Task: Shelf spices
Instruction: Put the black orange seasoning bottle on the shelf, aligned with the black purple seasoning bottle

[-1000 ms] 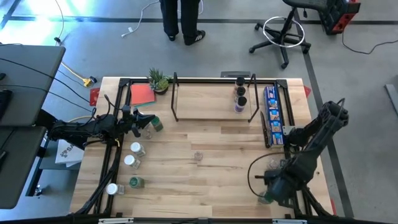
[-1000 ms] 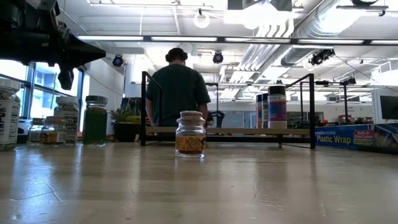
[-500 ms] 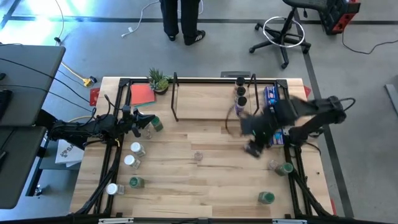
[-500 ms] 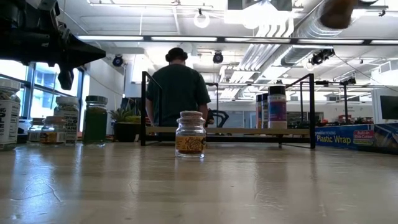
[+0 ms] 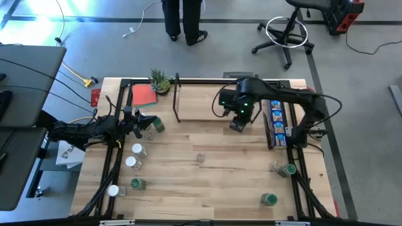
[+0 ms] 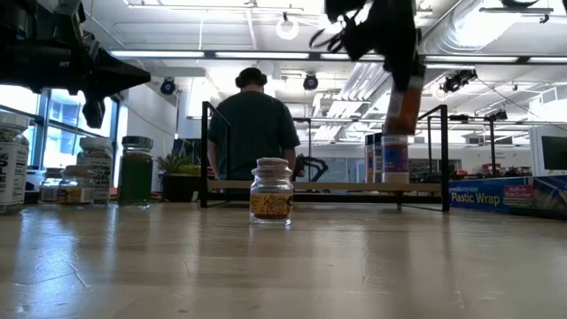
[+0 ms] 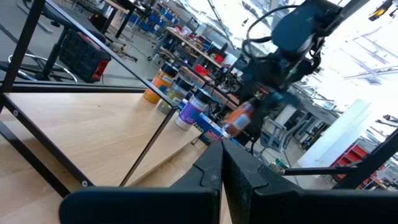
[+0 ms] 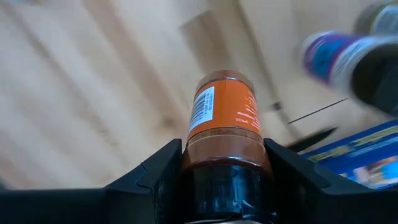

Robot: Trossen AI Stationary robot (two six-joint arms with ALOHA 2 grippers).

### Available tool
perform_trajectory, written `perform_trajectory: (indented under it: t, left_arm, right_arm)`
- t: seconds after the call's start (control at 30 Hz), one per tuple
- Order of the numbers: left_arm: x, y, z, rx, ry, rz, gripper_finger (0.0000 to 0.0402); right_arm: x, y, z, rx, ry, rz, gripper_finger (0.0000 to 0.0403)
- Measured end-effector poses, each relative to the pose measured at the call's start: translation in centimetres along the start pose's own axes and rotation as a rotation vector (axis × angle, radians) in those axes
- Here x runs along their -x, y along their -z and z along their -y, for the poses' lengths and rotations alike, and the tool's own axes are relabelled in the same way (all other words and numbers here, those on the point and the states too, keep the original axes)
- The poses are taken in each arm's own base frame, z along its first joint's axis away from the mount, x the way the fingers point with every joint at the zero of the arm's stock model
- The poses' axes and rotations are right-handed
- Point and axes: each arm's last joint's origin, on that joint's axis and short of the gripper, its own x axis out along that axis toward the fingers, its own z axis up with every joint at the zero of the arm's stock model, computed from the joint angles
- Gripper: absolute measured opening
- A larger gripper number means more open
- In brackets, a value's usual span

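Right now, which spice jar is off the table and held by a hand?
The orange-labelled jar, clamped in the right hand in the air at the shelf's right end. The other jars stand on the table or the shelf.

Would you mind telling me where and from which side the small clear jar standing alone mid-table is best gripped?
Grip the small clear jar around its straight glass body, just below the lid. It stands upright with open tabletop all round, so coming straight down from above and closing a claw across its sides looks simplest.
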Motion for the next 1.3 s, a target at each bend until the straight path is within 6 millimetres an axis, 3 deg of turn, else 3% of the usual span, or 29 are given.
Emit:
perform_trajectory:
  t: [0.33,0.47,0.8,1.3]
  left_arm:
    - [0.0,0.0,0.0,0.000,0.000,-0.001,0.0001]
    - [0.0,0.0,0.0,0.000,0.000,-0.001,0.0001]
    - [0.0,0.0,0.0,-0.001,0.000,-0.002,0.0001]
    - [0.0,0.0,0.0,-0.002,-0.002,-0.004,0.0001]
  right_arm:
    - [-2.8,-2.2,0.3,0.124,0.176,-0.067,0.0189]
    - [-3.0,-2.2,0.5,0.175,0.216,-0.072,0.0189]
    - [-6.0,-1.5,1.8,0.207,0.236,-0.208,0.0189]
    - [-6.4,-2.2,3.0,0.172,0.237,-0.162,0.0207]
